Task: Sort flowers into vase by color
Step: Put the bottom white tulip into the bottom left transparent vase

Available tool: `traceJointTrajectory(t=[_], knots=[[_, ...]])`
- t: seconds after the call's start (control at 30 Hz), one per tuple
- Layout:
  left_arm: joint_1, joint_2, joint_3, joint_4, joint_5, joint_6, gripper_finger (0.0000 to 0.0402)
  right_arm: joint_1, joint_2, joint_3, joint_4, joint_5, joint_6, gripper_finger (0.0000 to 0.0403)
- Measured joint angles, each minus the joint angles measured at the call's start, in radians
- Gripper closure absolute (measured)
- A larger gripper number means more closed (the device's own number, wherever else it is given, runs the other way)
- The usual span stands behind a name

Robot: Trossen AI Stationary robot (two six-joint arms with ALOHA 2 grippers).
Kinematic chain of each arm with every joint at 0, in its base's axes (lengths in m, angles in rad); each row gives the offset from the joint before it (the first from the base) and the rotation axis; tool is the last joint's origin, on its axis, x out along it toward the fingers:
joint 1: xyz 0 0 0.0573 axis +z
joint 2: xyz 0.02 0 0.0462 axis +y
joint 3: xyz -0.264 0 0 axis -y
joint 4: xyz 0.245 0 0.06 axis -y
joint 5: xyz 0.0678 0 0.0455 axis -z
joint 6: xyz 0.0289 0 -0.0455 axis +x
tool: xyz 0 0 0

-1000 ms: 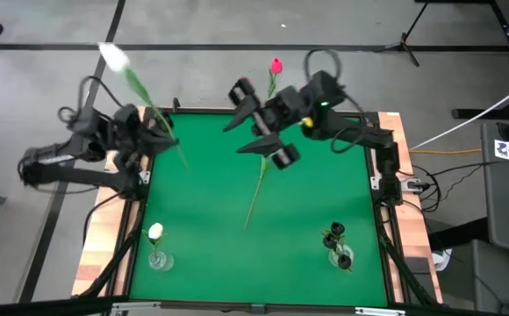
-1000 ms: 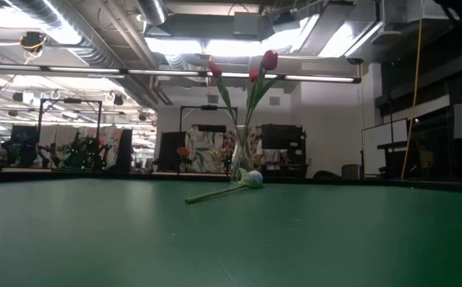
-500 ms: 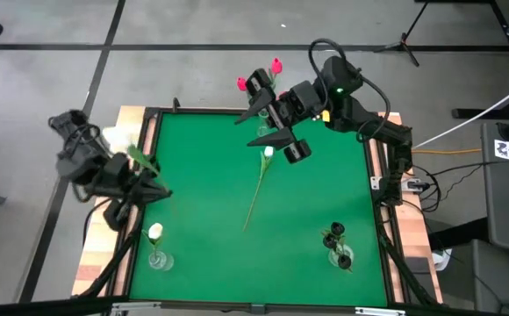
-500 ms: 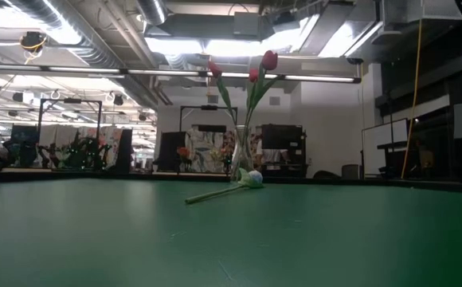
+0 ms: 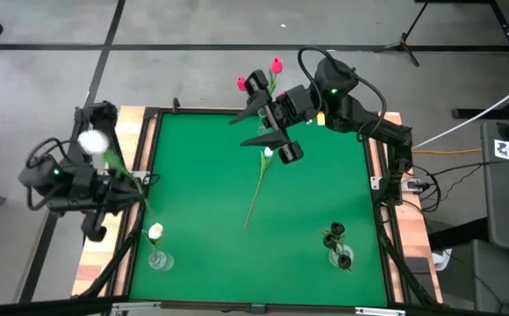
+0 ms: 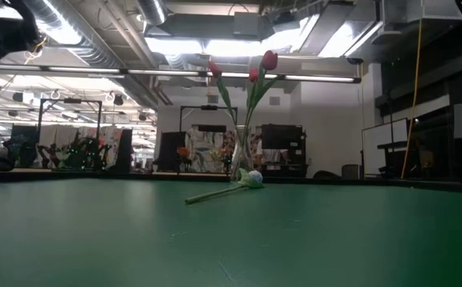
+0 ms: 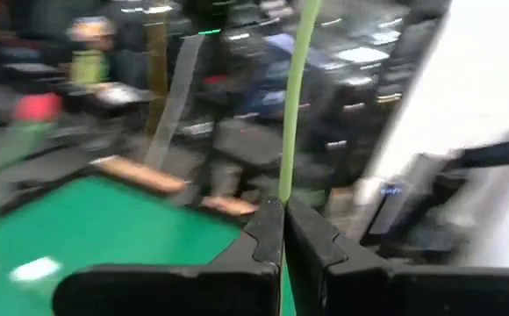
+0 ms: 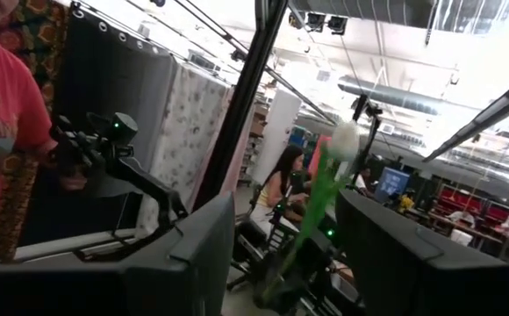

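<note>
Green felt table (image 5: pixel 202 193) sitting under workshop lights, clear vases at three spots. Left gripper (image 5: pixel 105 175) hanging off the table's left edge, fingers pinching shut on a white tulip (image 5: pixel 90 142) by its stem, high and to the side of the near-left vase (image 5: pixel 158 259) already holding one white bloom. Right gripper (image 5: pixel 272 132) hovering with jaws spread and empty over the far edge by the pink-red vase (image 5: pixel 256 86). Another white flower (image 5: pixel 259 180) lying loose mid-table; black blooms (image 5: pixel 336 237) near right. Step in hand looks like carrying white to white. Next move likely calls for lining the stem's tip over the narrow vase mouth before lowering.
</note>
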Motion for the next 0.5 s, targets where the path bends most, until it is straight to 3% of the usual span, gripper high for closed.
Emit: traceJointTrajectory(t=[0.07, 0.37, 0.5], knots=[[-0.049, -0.006, 0.0, 0.008, -0.068, 0.053, 0.0401, 0.001, 0.0, 0.0, 0.0, 0.005, -0.001, 0.0203], [-0.087, -0.021, 0.0, -0.021, -0.057, 0.094, 0.0401, 0.022, 0.0, 0.0, -0.008, 0.033, -0.003, 0.0203], [-0.136, -0.02, 0.0, -0.028, 0.198, 0.104, 0.0401, 0.028, 0.0, 0.0, -0.01, 0.045, -0.004, 0.0203]])
